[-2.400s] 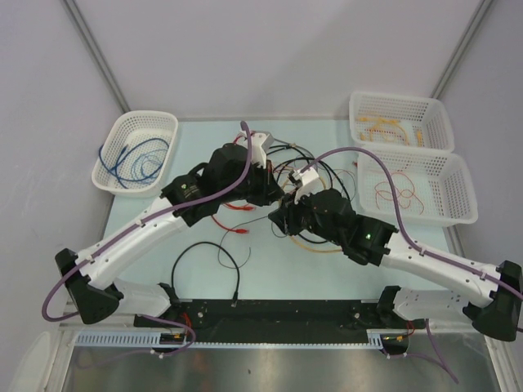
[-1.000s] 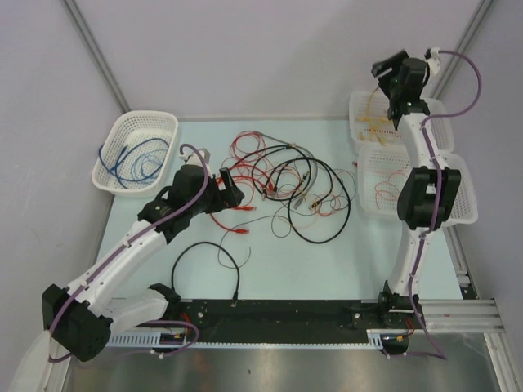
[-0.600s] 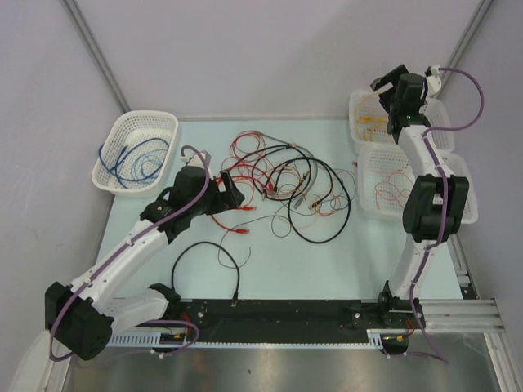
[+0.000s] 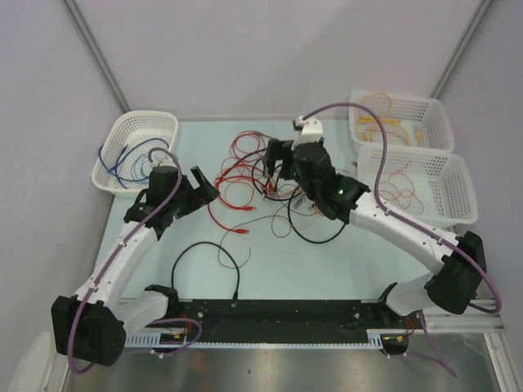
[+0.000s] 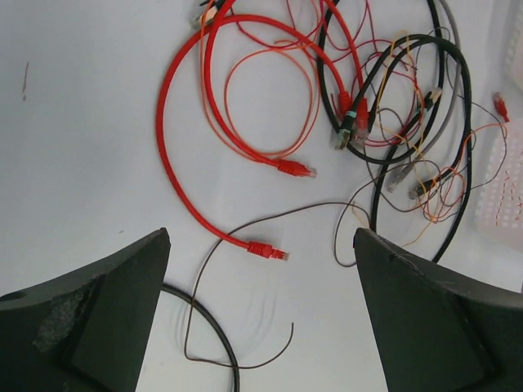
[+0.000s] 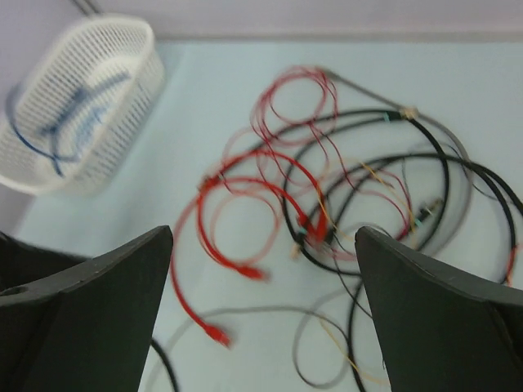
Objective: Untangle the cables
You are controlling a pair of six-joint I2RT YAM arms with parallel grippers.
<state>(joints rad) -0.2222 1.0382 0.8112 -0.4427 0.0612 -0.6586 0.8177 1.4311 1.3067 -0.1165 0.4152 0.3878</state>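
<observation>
— Surroundings first?
— I note three white baskets on the pale table (image 4: 343,269). The left basket (image 4: 105,175) holds blue cable (image 4: 131,159). The far right basket (image 4: 392,96) holds yellow cables (image 4: 384,126), and the near right basket (image 4: 458,219) holds thin red-orange wire (image 4: 400,192). A lone black cable (image 4: 204,243) loops near the arm bases, apart from the heap.
— Anything in the way?
— The right gripper (image 4: 279,157) hangs over the far middle of the cables (image 4: 270,189) and hides some strands from above. The right forearm (image 4: 392,229) crosses the heap's near right edge.
— The hands?
— Both released, fingers spread wide, nothing between them. The left gripper (image 4: 206,186) is just beside the heap's left edge.
— Position and lie of the cables?
— Centre of the table, between the baskets. I read the heap's long axis as left to right. Red loops lie on the left and black loops on the right, overlapping in the middle. Two red plug ends (image 4: 239,231) at the near left point rightward.
</observation>
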